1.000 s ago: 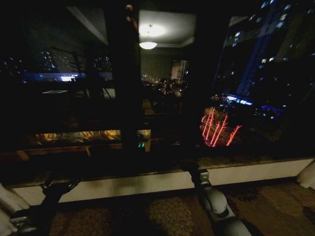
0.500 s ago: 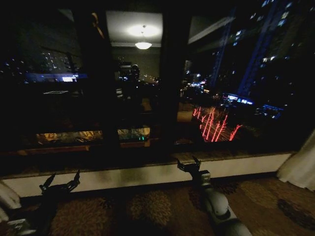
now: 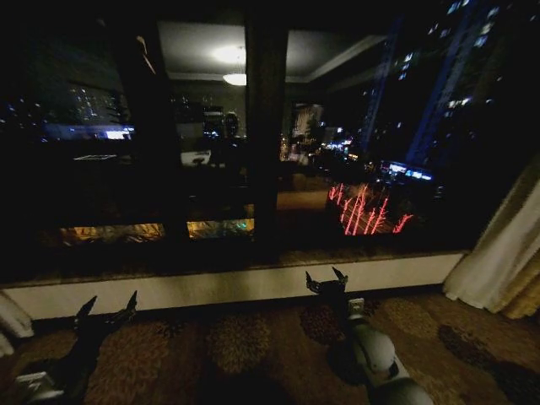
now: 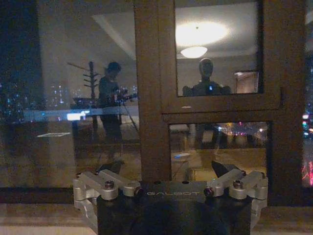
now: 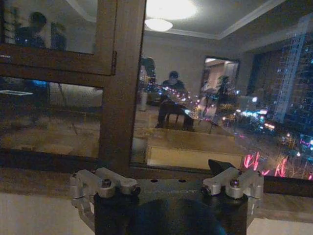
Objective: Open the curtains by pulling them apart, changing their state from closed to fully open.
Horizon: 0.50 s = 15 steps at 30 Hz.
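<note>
The right curtain (image 3: 492,263), a pale pleated panel, hangs gathered at the right edge of the head view. A pale sliver of the left curtain (image 3: 8,324) shows at the lower left edge. The dark window between them is uncovered. Low on the left, my left gripper (image 3: 107,306) stands open above the carpet and holds nothing. My right gripper (image 3: 327,278) is open too, in front of the white sill and well left of the right curtain. In the wrist views, the left gripper (image 4: 166,169) and the right gripper (image 5: 164,171) both face the window glass with nothing between their fingers.
A white sill (image 3: 211,289) runs under the window, with a dark wooden frame post (image 3: 263,143) at its middle. A golden drape (image 3: 528,291) hangs just beyond the right curtain. Patterned carpet (image 3: 253,354) covers the floor. The glass reflects a ceiling lamp and the room.
The whole head picture has slid left, so the camera has turned right. More of the right curtain shows now. Both grippers stay open and sit slightly higher in the picture.
</note>
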Tool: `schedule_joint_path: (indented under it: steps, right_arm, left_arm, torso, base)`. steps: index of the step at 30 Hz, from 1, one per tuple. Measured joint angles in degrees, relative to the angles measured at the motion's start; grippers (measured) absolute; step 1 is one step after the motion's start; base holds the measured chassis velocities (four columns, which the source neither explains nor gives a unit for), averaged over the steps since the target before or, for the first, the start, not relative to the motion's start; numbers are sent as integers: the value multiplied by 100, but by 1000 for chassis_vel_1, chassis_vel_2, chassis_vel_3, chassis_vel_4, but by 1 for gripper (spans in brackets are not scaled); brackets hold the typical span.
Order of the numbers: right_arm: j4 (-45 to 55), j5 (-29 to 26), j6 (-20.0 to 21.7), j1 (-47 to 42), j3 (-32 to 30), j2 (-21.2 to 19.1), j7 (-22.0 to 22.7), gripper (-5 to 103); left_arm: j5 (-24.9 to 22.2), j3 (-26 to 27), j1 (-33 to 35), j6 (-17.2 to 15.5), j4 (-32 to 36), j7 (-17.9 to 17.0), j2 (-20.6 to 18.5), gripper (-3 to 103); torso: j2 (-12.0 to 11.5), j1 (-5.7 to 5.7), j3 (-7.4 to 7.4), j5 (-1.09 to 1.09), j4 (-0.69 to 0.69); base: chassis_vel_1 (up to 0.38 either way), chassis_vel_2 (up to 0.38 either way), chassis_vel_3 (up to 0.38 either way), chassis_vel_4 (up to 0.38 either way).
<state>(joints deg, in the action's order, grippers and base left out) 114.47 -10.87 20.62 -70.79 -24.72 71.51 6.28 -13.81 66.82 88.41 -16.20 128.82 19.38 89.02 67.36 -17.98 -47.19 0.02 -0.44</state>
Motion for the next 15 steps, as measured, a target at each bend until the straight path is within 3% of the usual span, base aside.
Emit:
schedule_joint_path:
  steps: [8,15]
  right_arm:
    - [-17,231,1,7,112,106,-5,100]
    - [-68,321,2,3,136,133,-21,100]
  left_arm:
    - [-177,63,2,3,-75,3,-86,100]
    - [-244,108,-10,8,-130,4,-161,100]
  torso:
    - [0,0,0,-2,0]
    - [-1,-1,-1,0,0]
  base:
    - [19,-379,-22,358]
    - [154,-331,-124,349]
